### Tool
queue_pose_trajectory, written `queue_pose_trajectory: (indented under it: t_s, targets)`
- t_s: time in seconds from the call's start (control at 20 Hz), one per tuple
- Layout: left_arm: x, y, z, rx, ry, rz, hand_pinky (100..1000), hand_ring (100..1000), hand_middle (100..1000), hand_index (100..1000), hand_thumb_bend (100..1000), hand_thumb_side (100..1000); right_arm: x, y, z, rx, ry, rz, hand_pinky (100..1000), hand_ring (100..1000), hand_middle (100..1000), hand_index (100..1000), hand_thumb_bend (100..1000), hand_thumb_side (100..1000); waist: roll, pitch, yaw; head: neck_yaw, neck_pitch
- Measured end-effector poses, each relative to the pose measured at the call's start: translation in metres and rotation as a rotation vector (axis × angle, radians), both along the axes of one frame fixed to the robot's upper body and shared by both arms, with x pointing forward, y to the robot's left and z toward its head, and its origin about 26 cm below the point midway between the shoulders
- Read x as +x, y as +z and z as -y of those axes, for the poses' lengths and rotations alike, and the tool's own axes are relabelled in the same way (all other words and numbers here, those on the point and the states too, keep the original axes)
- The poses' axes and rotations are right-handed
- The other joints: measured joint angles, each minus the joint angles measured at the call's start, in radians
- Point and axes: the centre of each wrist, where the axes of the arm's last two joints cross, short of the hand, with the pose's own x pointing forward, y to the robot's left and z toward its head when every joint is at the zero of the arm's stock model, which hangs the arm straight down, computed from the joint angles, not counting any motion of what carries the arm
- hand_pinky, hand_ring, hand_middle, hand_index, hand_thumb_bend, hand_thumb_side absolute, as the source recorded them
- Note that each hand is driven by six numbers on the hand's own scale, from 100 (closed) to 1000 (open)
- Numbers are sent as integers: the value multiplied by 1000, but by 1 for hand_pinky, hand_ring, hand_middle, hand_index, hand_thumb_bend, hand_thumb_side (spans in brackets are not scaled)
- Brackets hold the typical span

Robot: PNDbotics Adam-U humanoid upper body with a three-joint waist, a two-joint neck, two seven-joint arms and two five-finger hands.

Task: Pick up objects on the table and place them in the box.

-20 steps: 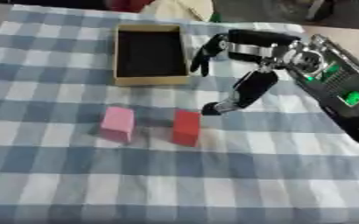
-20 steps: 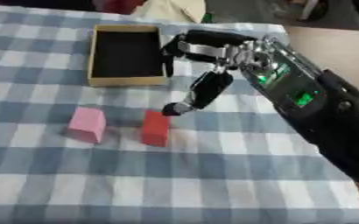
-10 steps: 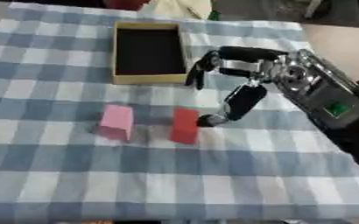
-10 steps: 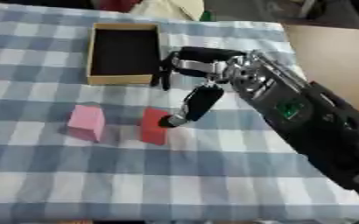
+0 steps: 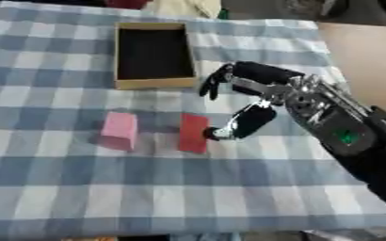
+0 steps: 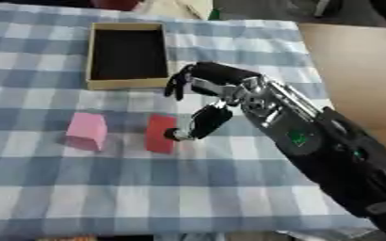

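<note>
A red block [image 5: 193, 133] stands on the checked cloth, with a pink block [image 5: 119, 130] to its left. Behind them lies an open cardboard box [image 5: 155, 84] with a dark, empty inside. My right hand [image 5: 258, 89] reaches in from the right, just right of and above the red block. Its thumb [image 5: 242, 123] points down-left and its tip hovers over the red block's right side. The fingers [image 5: 214, 83] hang curved above, near the box's front right corner, and are apart from the block. The hand is open and holds nothing. My left hand is out of sight.
The blue-and-white checked tablecloth [image 5: 81, 188] covers the table and is bare in front of the blocks. A bare wooden surface [image 5: 369, 56] lies beyond the cloth's right edge. Some objects sit at the far edge behind the box.
My right hand has come down toward the red block, and its thumb tip now hovers over the block's right side. The blocks and the box have stayed put.
</note>
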Motion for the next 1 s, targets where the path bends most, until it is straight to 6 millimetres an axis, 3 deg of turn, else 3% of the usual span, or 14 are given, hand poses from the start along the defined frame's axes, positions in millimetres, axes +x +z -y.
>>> queue_pose_trajectory:
  t_s: [0.45, 1.0]
  targets:
    - [0, 0, 0, 3, -2, -1, 767, 642, 644, 753, 100, 782, 3, -10, -4, -10, 0, 12, 892, 871, 628, 797, 563, 428, 1, 5, 5, -2, 0]
    - [1, 0, 1, 11, -10, -5, 767, 642, 644, 752, 100, 784, 5, -23, -7, 4, -21, -25, 889, 864, 618, 794, 503, 470, 2, 8, 14, -4, -1]
